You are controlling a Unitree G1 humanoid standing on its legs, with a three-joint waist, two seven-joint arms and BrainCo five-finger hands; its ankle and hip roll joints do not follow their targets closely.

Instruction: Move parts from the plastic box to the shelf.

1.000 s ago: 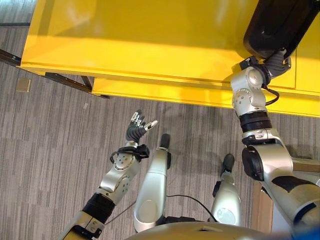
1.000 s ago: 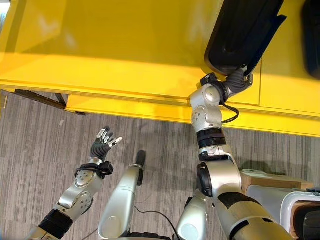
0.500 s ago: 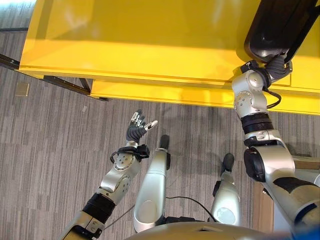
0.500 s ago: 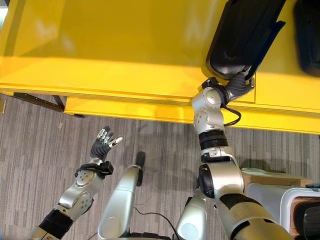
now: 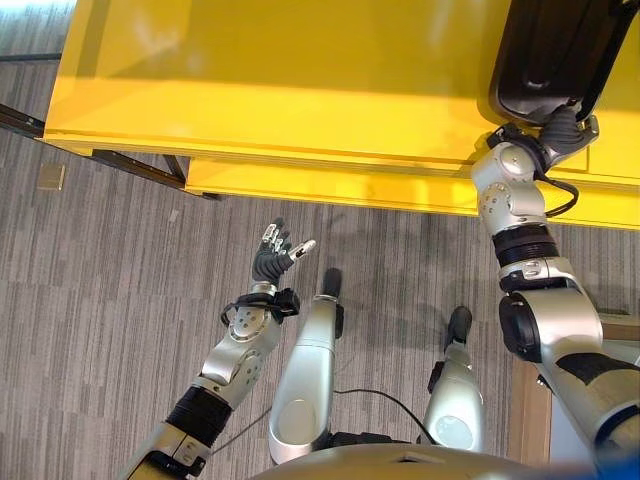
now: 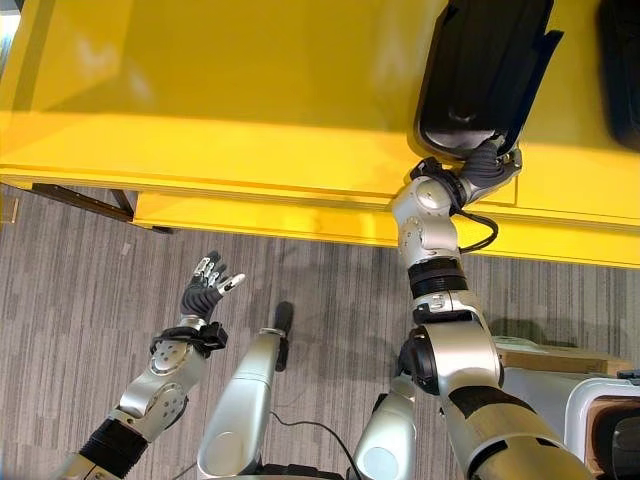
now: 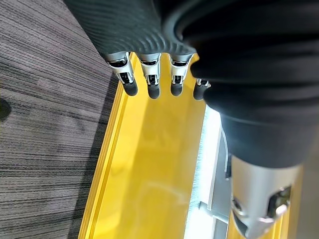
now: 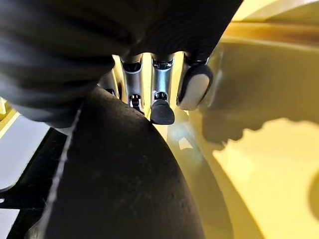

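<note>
1. Right hand point(image 6: 487, 165) reaches over the near edge of the yellow shelf point(image 5: 300, 90) toward its right end, its dark-covered wrist lying on the shelf top.
2. Its fingers point(image 8: 160, 107) curl round the near end of a large black part point(image 6: 480, 75), a long rounded shell; in the right wrist view the part's dark curved surface point(image 8: 119, 179) sits right against the palm and the fingertips hook over its rim.
3. That black part lies on the shelf top near the right end, stretching from the hand toward the far edge, tilted slightly to the right.
4. Another dark object point(image 6: 620, 70) sits further right on the same shelf, at the picture's edge; what it is cannot be told.
5. Left hand point(image 5: 272, 258) hovers low over the grey carpeted floor point(image 5: 100, 300), well in front of the shelf's near edge, palm turned inward, fingers spread and straight, holding nothing.
6. From the left wrist view its fingertips point(image 7: 152, 89) point toward the shelf's yellow edge point(image 7: 144, 189), not touching it.
7. A pale box point(image 6: 600, 420) with a rounded rim shows at the lower right corner, beside the right arm.
</note>
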